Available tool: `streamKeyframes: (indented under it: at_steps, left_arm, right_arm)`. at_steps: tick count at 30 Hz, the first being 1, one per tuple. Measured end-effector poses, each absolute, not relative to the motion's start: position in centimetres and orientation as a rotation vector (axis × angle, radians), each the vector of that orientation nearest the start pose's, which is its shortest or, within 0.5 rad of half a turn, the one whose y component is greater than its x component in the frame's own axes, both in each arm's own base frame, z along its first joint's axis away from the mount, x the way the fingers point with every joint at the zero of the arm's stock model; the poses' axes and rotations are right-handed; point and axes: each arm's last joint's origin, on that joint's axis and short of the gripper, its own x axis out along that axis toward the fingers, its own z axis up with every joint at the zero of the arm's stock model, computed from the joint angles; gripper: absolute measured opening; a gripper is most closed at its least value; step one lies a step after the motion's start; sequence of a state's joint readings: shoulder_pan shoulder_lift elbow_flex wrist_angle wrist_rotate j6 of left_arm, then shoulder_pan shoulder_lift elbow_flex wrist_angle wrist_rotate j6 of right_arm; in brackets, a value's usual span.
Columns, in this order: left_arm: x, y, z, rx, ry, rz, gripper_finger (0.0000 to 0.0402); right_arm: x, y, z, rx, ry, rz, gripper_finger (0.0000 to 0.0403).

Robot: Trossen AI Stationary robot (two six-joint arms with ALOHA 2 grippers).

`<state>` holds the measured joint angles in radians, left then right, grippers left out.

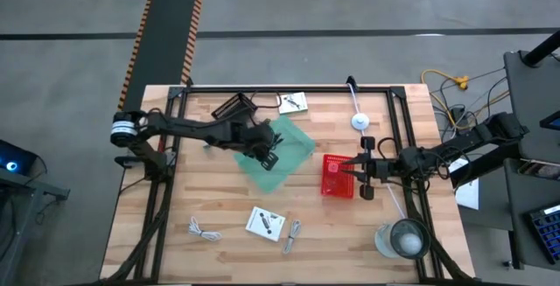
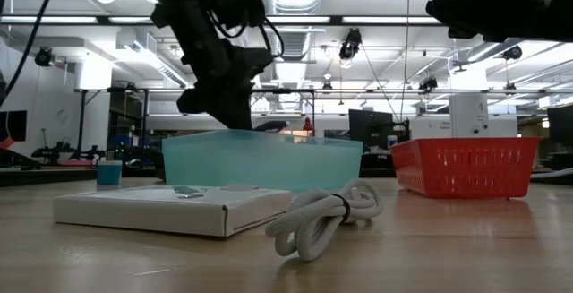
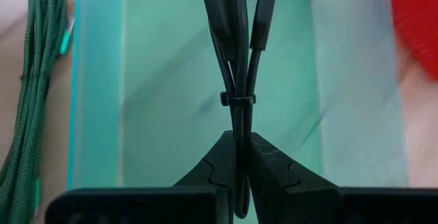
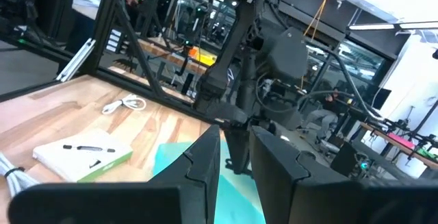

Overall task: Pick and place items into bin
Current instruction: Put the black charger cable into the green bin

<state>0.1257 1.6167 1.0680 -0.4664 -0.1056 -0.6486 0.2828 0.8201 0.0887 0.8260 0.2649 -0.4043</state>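
Note:
A translucent teal bin (image 1: 282, 153) sits mid-table, also in the low view (image 2: 260, 159). My left gripper (image 1: 269, 151) hangs over it, shut on a black tied cable bundle (image 3: 236, 59). My right gripper (image 1: 364, 170) waits nearly shut beside a red basket (image 1: 337, 177), touching nothing. Near the front edge lie a white coiled cable (image 1: 203, 229), a flat white packet (image 1: 265, 223) and a second white coiled cable. A second packet (image 1: 293, 102) lies near the far edge. My left gripper pinches the black cable bundle between its two fingers at one folded end (image 3: 239, 183), coming from above and pointing down into the bin. The strands run on past the fingertips, bound by a tie (image 3: 237, 99). Whether the far end touches the bin floor I cannot tell.
A green braided cord (image 3: 31, 94) lies on the table just outside the bin's wall. A dark object (image 1: 234, 107) and a white round piece (image 1: 359, 120) sit toward the far edge, and a clear cup (image 1: 402, 239) stands at the near right corner. Black frame rails border both sides.

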Motion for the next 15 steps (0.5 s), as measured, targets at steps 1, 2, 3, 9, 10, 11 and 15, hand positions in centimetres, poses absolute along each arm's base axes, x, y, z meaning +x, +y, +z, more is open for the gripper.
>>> streamKeyframes:
  at_steps: [1,2,3,9,10,11,15]
  left_arm:
    - [32.3,4.4,20.9,-0.596,0.928,0.537,0.001]
    - [32.5,4.5,21.0,-0.592,0.945,0.542,0.001]
    - [32.7,4.5,21.1,-0.59,0.961,0.546,0.001]
    - [32.4,4.5,21.5,-0.576,1.072,0.587,0.001]
    - [32.2,4.5,21.5,-0.575,1.095,0.597,0.001]
    - [32.0,4.5,21.4,-0.58,1.108,0.607,0.001]
    - [31.5,4.5,21.0,-0.611,1.144,0.648,0.001]
  right_arm:
    - [15.3,3.7,18.6,-0.38,-0.09,0.0,0.0068]
    - [15.3,3.7,18.6,-0.38,-0.089,-0.001,0.0068]
    - [15.3,3.7,18.6,-0.38,-0.086,-0.003,0.0068]
    - [15.4,3.6,18.6,-0.381,-0.084,-0.007,0.0068]
    - [15.3,3.6,18.6,-0.381,-0.084,-0.007,0.0068]
    - [15.3,3.6,18.6,-0.381,-0.084,-0.007,0.0068]
    - [15.3,3.7,18.6,-0.381,-0.084,-0.006,0.0068]
